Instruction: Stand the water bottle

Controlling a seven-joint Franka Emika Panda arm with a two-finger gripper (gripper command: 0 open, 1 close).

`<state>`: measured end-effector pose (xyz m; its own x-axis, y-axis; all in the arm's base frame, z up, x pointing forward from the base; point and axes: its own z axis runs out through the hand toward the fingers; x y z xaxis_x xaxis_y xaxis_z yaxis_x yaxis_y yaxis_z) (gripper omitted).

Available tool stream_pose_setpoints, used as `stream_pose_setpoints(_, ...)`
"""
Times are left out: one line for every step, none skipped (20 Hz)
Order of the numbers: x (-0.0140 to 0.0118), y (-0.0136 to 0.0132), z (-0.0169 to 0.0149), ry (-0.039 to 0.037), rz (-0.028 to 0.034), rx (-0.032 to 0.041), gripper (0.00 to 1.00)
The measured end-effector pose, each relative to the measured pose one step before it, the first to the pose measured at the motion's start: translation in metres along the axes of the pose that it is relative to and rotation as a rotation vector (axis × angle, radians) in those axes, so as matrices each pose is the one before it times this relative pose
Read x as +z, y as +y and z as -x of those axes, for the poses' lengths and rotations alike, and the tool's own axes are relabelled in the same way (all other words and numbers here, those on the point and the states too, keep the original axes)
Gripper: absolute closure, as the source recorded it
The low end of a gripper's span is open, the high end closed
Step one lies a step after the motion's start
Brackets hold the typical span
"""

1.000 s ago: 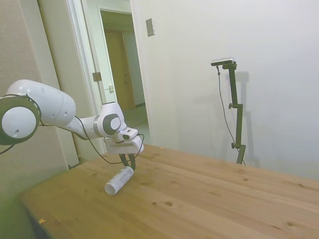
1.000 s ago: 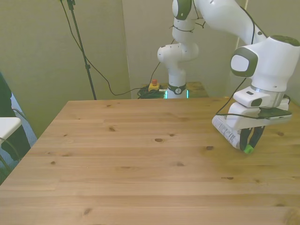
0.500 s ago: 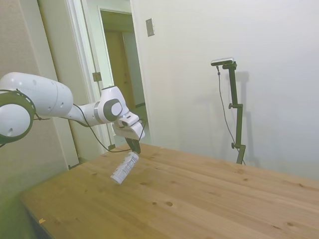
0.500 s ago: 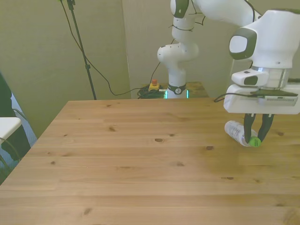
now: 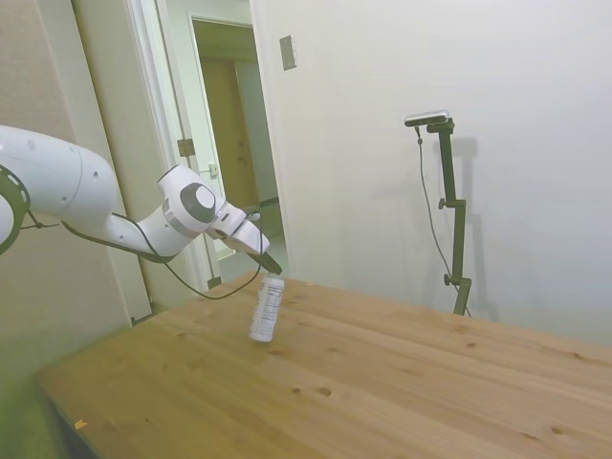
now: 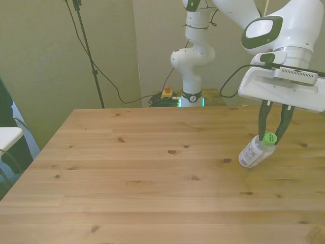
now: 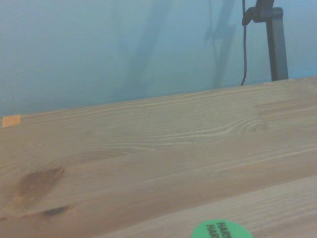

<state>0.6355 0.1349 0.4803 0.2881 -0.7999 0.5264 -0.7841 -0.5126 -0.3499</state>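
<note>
Side view, wooden table (image 5: 402,382), open doorway (image 5: 229,134) (white walls)

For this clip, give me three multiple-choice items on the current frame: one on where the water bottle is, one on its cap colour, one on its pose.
1. In the front view, the water bottle is near the table's:
A. left edge
B. right side
C. near edge

2. Its cap is:
A. green
B. red
C. white

3. The bottle is:
A. lying flat
B. upside down
C. tilted, cap end up in the gripper

Answers:
1. B, it sits far to the front view's right on the table.
2. A, the cap shows green between the fingers.
3. C, it leans with its base low, not yet upright.
</note>
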Motion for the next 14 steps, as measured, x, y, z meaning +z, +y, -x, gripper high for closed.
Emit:
stream_pose_setpoints(-0.0028, -0.00059, 0.00044, 0.00658, -0.01634, 0.0052, 1.0)
stream_pose_setpoints(-0.0035, 0.00002, -0.0002, 0.01117, -0.01647, -0.00067, 1.0)
stream_pose_setpoints(-0.00369, 0.00036, -0.00049, 0.02146, -0.01952, 0.00479, 1.0)
stream_pose_setpoints(-0.00294, 0.00093, -0.00059, 0.02433, -0.0157, 0.00756, 1.0)
stream_pose_setpoints(-0.00239, 0.00167, -0.00048, 0.02725, -0.01594, 0.00611, 1.0)
stream_pose_setpoints(-0.00084, 0.00284, 0.00109, 0.02209, -0.01116, 0.00565, 1.0)
stream_pose_setpoints(-0.00088, 0.00312, 0.00165, 0.01565, -0.01058, 0.00611, 1.0)
stream_pose_setpoints(0.00025, 0.00373, 0.00143, 0.01821, -0.01159, 0.007, 1.0)
stream_pose_setpoints(-0.00069, 0.0039, 0.00117, 0.02108, -0.01236, 0.0078, 1.0)
stream_pose_setpoints(0.00039, 0.005, 0.00055, 0.02208, -0.0099, 0.01049, 1.0)
stream_pose_setpoints(0.00028, 0.00555, 0.00016, 0.02007, -0.00788, 0.00821, 1.0)
stream_pose_setpoints(0.00048, 0.00591, -0.00032, 0.02018, -0.00613, 0.00882, 1.0)
stream_pose_setpoints(0.00076, 0.00638, 0.0005, 0.01718, -0.00509, 0.00696, 1.0)
stream_pose_setpoints(0.00077, 0.00686, 0.00142, 0.01397, -0.00365, 0.00808, 1.0)
